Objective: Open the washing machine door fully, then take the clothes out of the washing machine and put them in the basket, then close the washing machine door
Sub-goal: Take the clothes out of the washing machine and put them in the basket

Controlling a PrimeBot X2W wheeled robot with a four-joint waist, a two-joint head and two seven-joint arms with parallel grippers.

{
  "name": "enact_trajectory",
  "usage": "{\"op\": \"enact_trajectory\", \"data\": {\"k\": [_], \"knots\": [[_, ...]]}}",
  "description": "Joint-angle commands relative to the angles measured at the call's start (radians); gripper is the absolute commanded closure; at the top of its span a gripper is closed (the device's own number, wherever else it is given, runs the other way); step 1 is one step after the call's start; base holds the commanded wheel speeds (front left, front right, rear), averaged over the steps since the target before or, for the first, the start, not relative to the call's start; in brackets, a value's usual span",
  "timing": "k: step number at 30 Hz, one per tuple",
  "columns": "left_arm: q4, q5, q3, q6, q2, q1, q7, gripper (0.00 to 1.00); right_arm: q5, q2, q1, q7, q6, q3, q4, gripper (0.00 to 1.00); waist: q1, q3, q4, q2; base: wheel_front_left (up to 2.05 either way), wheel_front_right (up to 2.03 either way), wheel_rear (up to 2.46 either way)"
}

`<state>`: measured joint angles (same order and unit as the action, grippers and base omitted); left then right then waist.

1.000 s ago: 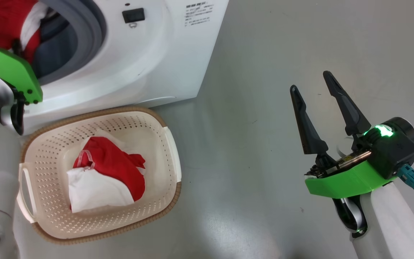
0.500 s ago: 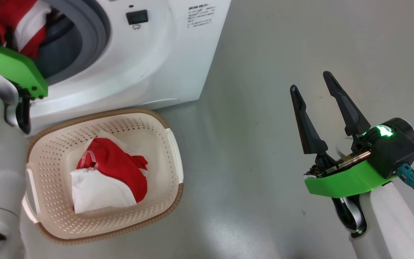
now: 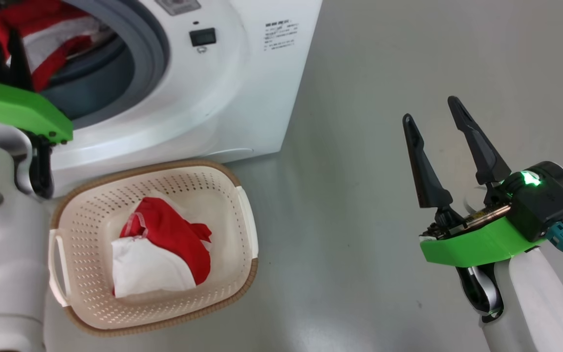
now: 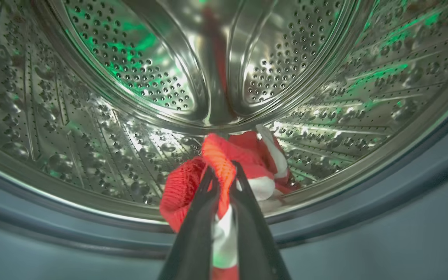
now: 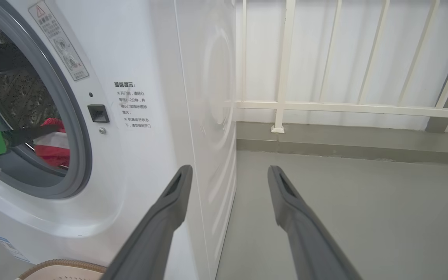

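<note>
A: Where was the red-and-white garment [image 4: 253, 151]?
B: Low in the washing machine [image 3: 242, 98] drum, pinched between the left gripper [image 4: 223, 171] jaws. The basket [image 3: 164, 165] sat just below the mouth, nearest that arm.
A: And the right gripper [image 3: 429, 108]?
B: Spread, empty, well aside. I counted one garment gripped and a second garment [image 3: 164, 234] in the one basket.

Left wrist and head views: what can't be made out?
- Left wrist view: drum bottom behind the clothes, hidden by them and the left gripper shut on them.
- Head view: basket floor, covered by a red-and-white garment.
- Head view: label print, too small.
</note>
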<state>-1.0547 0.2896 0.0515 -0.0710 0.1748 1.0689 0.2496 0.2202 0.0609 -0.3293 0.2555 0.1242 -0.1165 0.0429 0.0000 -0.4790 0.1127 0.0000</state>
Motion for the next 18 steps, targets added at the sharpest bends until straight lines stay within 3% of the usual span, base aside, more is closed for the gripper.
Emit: {"op": "enact_trajectory", "data": {"k": [1, 18], "knots": [[0.068, 0.012, 0.028, -0.007, 0.035, -0.046, 0.012, 1.00, 0.001, 0.002, 0.028, 0.006, 0.007, -0.018, -0.021, 0.00, 0.0000, 0.017, -0.011, 0.0000, 0.00, 0.00, 0.00], [0.397, -0.015, 0.095, -0.029, -0.050, -0.325, 0.012, 1.00, 0.002, 0.017, 0.101, 0.006, 0.007, -0.009, -0.008, 0.00, 0.0000, 0.177, -0.054, 0.0000, 0.00, 0.00, 0.00]]}}
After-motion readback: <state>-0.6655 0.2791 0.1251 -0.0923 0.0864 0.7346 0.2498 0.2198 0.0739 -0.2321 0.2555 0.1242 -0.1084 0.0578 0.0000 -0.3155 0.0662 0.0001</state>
